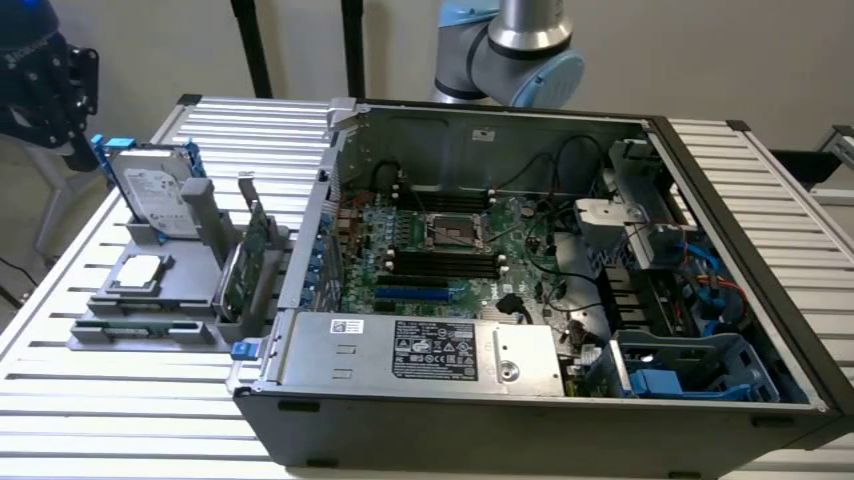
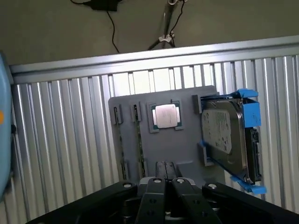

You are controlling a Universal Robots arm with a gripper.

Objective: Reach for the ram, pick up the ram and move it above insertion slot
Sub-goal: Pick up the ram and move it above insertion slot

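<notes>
The ram (image 1: 144,330) lies low along the near edge of the grey holder (image 1: 187,270), which stands on the slatted table at the exterior view's left of the open computer case. From the wrist view it is a thin strip seen edge-on (image 2: 138,140) in a holder slot beside the square processor chip (image 2: 165,115). My gripper (image 2: 167,184) hangs above and short of the holder, black fingers together with nothing between them. The dark memory slots (image 1: 447,262) lie on the green motherboard inside the case.
A hard drive in blue rails (image 1: 150,195) (image 2: 224,137) stands upright on the holder, and a broader green card with a metal bracket (image 1: 240,268) stands on the side nearest the case wall (image 1: 314,240). The arm's base (image 1: 521,50) rises behind the case. A dark blue object (image 1: 40,80) sits at the upper left.
</notes>
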